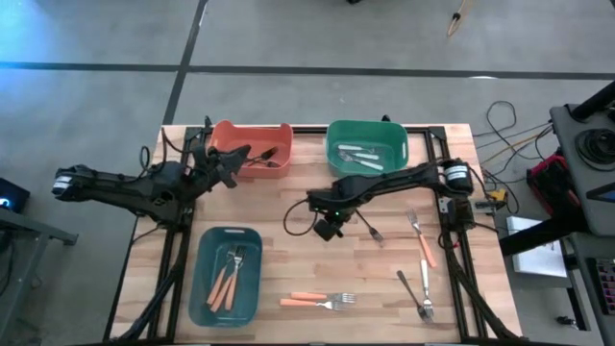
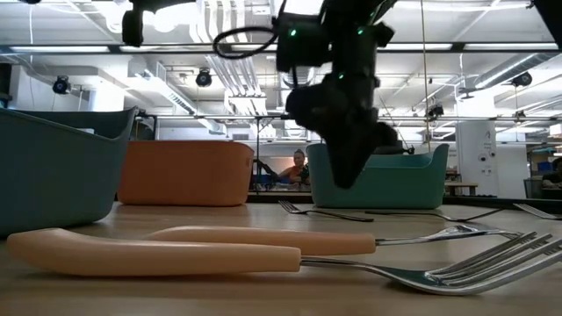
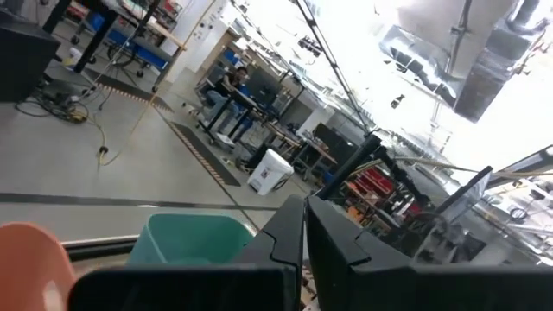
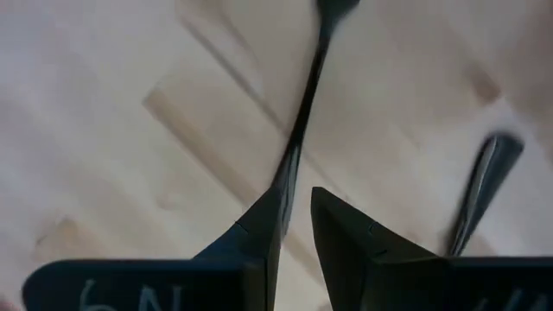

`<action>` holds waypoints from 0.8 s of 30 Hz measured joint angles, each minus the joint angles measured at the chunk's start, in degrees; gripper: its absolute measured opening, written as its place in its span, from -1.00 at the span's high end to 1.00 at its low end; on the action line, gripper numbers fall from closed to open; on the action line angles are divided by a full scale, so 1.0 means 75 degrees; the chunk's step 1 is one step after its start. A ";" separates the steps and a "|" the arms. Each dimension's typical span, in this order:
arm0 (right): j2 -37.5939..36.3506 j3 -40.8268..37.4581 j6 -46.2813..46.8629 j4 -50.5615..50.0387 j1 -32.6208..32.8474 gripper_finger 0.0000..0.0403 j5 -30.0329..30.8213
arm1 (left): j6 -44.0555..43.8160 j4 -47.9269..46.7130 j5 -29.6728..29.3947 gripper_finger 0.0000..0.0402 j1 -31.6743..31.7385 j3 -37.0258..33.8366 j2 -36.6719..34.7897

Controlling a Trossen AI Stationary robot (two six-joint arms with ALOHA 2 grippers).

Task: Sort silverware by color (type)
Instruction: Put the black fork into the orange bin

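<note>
Right gripper (image 1: 330, 229): hangs over the middle of the table (image 1: 288, 264). The right wrist view shows its fingers (image 4: 259, 226) pinching the handle of a black fork (image 4: 304, 104), which points away from the camera over the wood; the high view shows that fork sticking out from under the arm.
Second dark utensil (image 4: 479, 194): seen in the right wrist view and the high view, lying on the wood beside the held fork.
Left gripper (image 1: 229, 159): high above the near rim of the orange bin (image 1: 231, 135), fingers pressed together and empty. Its own wrist view looks up past the fingers (image 3: 346, 250) into the room, showing only rims of the orange and green bins.
Black pieces in the orange bin (image 1: 270, 159): visible only from above.
Green bin (image 1: 365, 130): holds white-handled pieces (image 1: 361, 154); the low view shows just its outer wall.
Blue bin (image 1: 202, 293): holds orange-handled forks (image 1: 228, 279).
Loose on the table: two orange-handled forks (image 2: 263, 250) near the front edge, close up in the low view; one more orange-handled fork (image 1: 421, 240) and a silver fork (image 1: 418, 293) on the right side.
Person (image 2: 299, 166): seated far behind the bins, in the low view and the left wrist view.
</note>
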 joint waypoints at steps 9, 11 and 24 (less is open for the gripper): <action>0.0218 0.0606 -0.0216 0.0177 -0.0460 0.58 -0.0021 | 0.0814 -0.0625 -0.0003 1.00 0.0013 0.0642 -0.0006; 0.0232 0.0657 -0.0189 0.0192 -0.0551 0.47 -0.0036 | 0.0969 -0.0837 -0.0004 1.00 0.0015 0.0782 0.0003; 0.1067 0.0734 -0.0260 0.0486 -0.0702 0.07 -0.0008 | 0.1212 -0.1407 -0.0204 1.00 0.0015 0.1102 -0.0015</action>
